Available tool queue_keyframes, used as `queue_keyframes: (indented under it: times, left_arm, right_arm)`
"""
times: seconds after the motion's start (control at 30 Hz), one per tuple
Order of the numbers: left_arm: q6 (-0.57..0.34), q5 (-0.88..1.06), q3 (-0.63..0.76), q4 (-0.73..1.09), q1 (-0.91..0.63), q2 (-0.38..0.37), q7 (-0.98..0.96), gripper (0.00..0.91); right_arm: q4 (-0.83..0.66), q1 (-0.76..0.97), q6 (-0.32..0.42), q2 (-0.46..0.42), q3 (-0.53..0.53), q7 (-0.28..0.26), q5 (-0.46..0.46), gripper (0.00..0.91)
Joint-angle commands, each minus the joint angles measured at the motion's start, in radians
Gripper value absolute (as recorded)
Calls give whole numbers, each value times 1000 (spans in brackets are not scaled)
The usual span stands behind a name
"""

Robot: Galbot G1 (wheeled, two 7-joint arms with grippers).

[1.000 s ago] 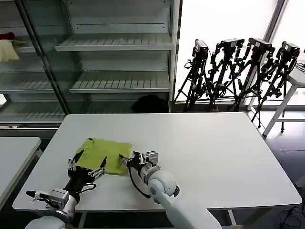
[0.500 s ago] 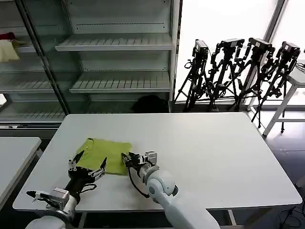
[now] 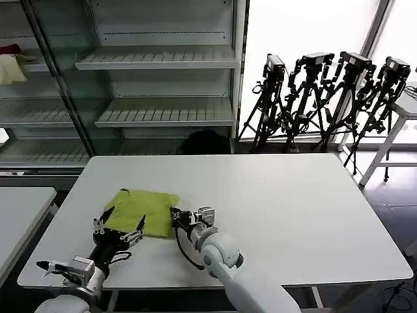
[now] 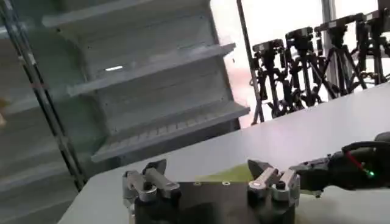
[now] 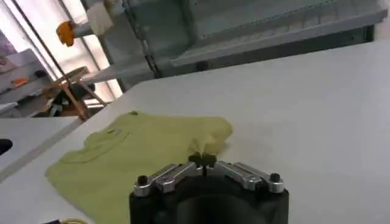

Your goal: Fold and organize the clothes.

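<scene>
On the table point(image 3: 293, 208) — one T-shirt point(image 3: 140, 210); right claw point(image 3: 174, 219) pinching its edge; left claw point(image 3: 119, 229) spread.

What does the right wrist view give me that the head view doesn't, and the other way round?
Right wrist view: the right gripper close up, fingertips pinched shut on the side edge of the T-shirt, collar end farther off. Head view: the left gripper open over the shirt's near edge, plus the bare table to the right. Both: the folded yellow-green shirt on the white table with shelves behind.
</scene>
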Motion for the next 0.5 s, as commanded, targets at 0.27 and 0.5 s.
queue_keyframes:
  times: [0.27,0.5]
  left_arm:
    - [17,-16,-10,-42,5,-1,-21,907]
    - [20,-18,-8,-49,-1,0,-22,907]
  right_arm:
    - [107,5,-15,-140,19,-13,29,0]
    - [217,-14,-37,-302,70,-45,82,0]
